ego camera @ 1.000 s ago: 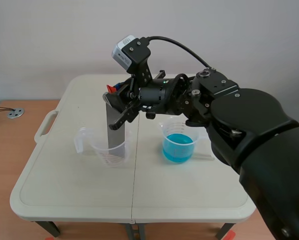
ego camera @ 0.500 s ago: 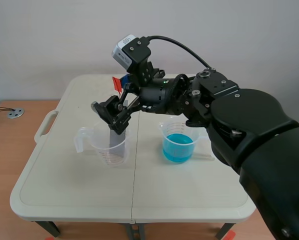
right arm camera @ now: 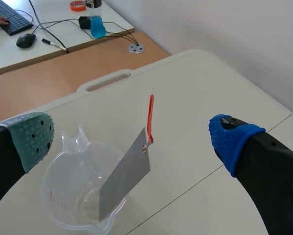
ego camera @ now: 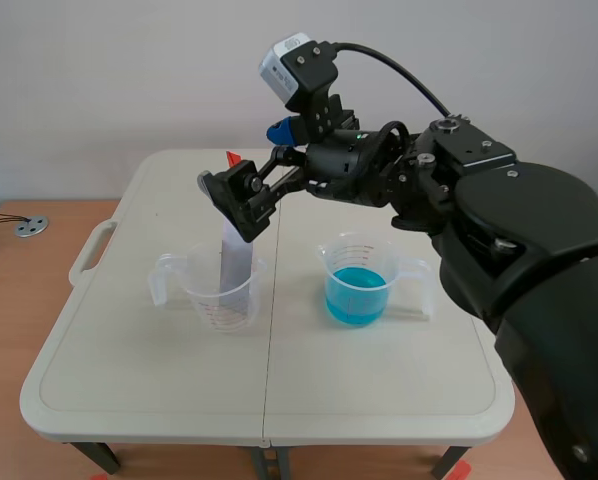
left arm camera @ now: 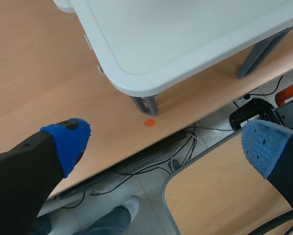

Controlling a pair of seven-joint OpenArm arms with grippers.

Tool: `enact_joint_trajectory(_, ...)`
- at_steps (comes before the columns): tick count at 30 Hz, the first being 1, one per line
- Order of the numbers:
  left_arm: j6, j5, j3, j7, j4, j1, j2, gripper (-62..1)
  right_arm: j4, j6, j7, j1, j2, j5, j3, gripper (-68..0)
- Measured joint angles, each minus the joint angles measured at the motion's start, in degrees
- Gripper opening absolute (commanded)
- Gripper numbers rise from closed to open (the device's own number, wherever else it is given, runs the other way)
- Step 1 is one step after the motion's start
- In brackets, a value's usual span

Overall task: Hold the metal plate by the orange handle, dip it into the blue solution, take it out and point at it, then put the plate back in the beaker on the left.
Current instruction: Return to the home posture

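A pale tabletop [ego camera: 379, 380] filled the middle of the scene view, its near edge low in the frame. The bulky black right arm [ego camera: 519, 230] came in from the right and covered the far right corner of the tabletop.

The right claw [ego camera: 260, 168] hung over the left half of the tabletop with its 2 fingers spread wide and nothing between them. In the scene view its lower finger hid the top of the metal plate and the lower part of the handle. The left claw [left arm camera: 166, 144] showed in its own wrist view, fingers wide apart and holding nothing, over a wooden desk top and loose cables beside 1 corner of the tabletop. None of the task's things appeared in that view.

2 clear beakers stood near each other on the tabletop. The right beaker [ego camera: 359, 262] held blue solution [ego camera: 357, 295] in its lower part. The left beaker [ego camera: 194, 290] held the metal plate [right arm camera: 124, 176], and whether any liquid lay in it was hard to make out.

The plate was a flat, dull grey rectangle. It stood tilted, its lower end down inside the left beaker and its upper corner above the rim. From that corner rose the thin orange handle [right arm camera: 150, 117], nearly upright, below the gap between the right claw's fingers and touching neither.
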Motion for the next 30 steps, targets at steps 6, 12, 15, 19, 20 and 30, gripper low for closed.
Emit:
enact_joint_trajectory(6, -0.9, 0.0, 0.0, -5.5, 0.0, -1.0, 0.0, 1.4, 10.0, 0.0, -3.3, -5.5, 4.2, 5.9, 2.3, -1.0)
enact_joint_trajectory(12, -2.8, 0.0, 0.3, -5.8, 0.0, -12.9, 0.0, 1.4, 22.0, 0.0, -7.4, -14.6, 8.1, 10.4, 4.9, -1.0)
enact_joint_trajectory(15, -2.8, 0.0, 1.5, -5.8, 0.0, -19.3, 0.0, 1.4, 28.2, 0.0, -8.6, -19.7, 9.6, 10.8, 7.9, -1.0)
enact_joint_trajectory(19, -3.0, 0.0, 3.4, -5.8, 0.0, -25.0, 0.0, 1.4, 34.6, 0.0, -9.2, -26.4, 12.0, 11.0, 11.5, -1.1)
enact_joint_trajectory(20, -3.0, 0.0, 4.0, -5.6, 0.0, -26.1, 0.0, 1.4, 36.0, 0.0, -9.2, -27.9, 12.6, 11.0, 12.2, -1.2)
enact_joint_trajectory(30, -3.0, 0.0, 13.7, -1.7, 0.0, -33.9, -4.5, 1.4, 44.6, 0.0, -9.2, -41.0, 17.0, 13.4, 17.4, -1.2)
